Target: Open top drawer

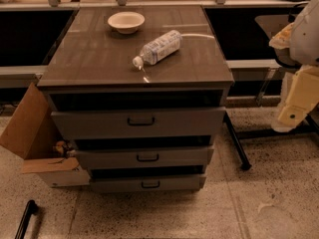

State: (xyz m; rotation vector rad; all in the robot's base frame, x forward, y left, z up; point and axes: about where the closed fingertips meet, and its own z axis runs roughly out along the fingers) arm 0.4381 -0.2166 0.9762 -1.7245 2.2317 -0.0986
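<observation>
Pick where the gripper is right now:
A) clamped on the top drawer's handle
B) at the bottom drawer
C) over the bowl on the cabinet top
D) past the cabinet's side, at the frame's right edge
D: the gripper hangs at the frame's right edge, beyond the side of the cabinet, well apart from the top drawer and its handle.

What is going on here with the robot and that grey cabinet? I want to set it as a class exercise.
A one-armed robot is set to open the wide grey top drawer of a three-drawer cabinet. Its pale gripper hangs at the right edge of the view, apart from the cabinet and not touching the drawer's small dark pull handle. Nothing is being handled yet. On the cabinet top sit a round white bowl and a clear plastic bottle lying on its side.
</observation>
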